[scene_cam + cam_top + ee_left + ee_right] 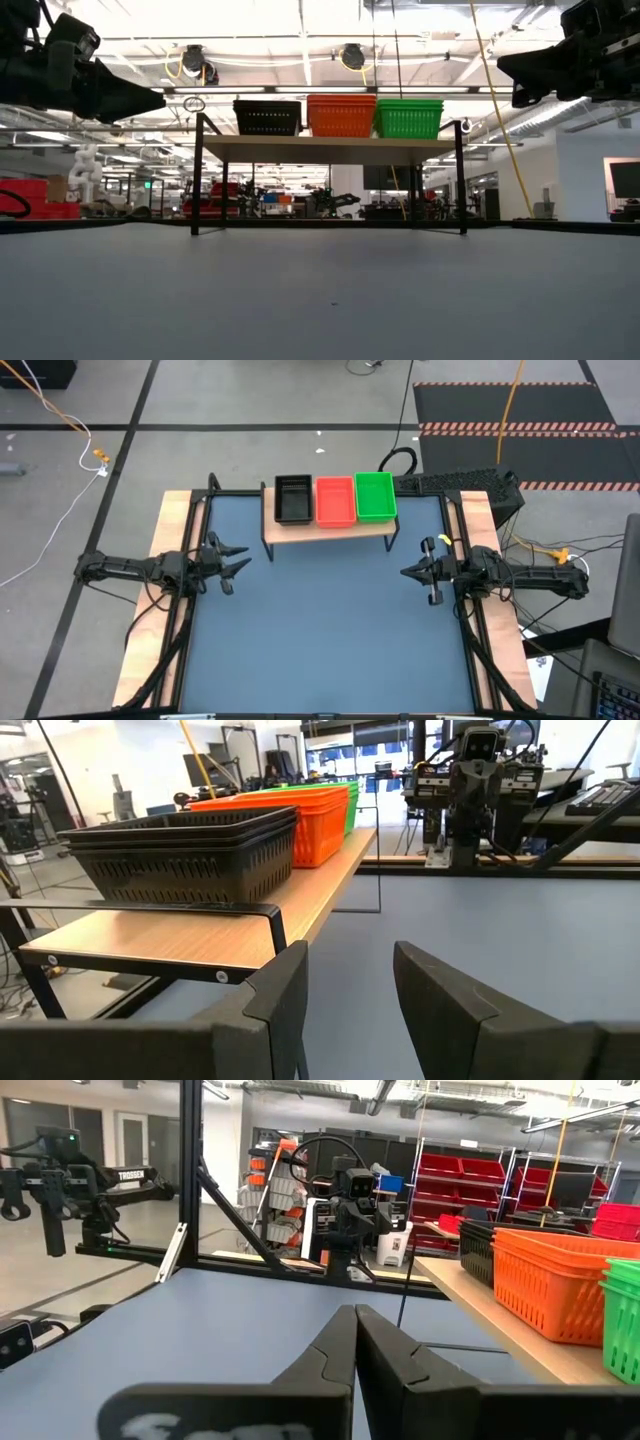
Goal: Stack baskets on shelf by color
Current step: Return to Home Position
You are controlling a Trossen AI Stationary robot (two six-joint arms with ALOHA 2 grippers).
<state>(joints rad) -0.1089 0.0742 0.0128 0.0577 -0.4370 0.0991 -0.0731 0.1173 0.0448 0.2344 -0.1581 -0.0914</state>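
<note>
Nearest the lens, my left claw point(350, 958) hangs at nine o'clock of the table point(330, 635), fingers partly open around nothing, while my right claw point(355, 1312) at three o'clock has its fingers pressed together, also bare. Up at twelve o'clock the shelf point(330, 532) carries the black baskets point(293, 498), red baskets point(335, 500) and green baskets point(375, 496) in stacks side by side. I judge them light, stiff, slightly slick plastic, best pinched over one rim wall.
</note>
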